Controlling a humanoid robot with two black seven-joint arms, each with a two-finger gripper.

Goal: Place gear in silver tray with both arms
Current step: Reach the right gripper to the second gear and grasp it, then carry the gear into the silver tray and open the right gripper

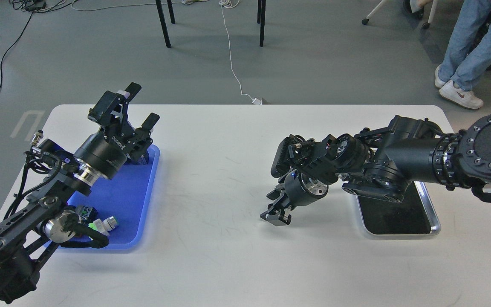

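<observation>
With its fingers spread and holding nothing, the left gripper (pixel 137 104) is hovering over the blue plastic tray (pixel 117 200), keeping still, while the right gripper (pixel 276 209), whose finger gap I cannot tell, is hanging just left of the shiny rectangular silver tray (pixel 431 213), so the next move is probably the right gripper going to the silver tray.

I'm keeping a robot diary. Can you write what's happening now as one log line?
left gripper: open, empty, above blue tray | right gripper: cannot tell, over table | silver tray: no gear visible

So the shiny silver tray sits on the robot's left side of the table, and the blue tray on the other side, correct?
Not quite. The head view shows the silver tray on the robot's right side of the table, partly under its right arm. The blue tray lies on the left side, below the left arm.
</observation>
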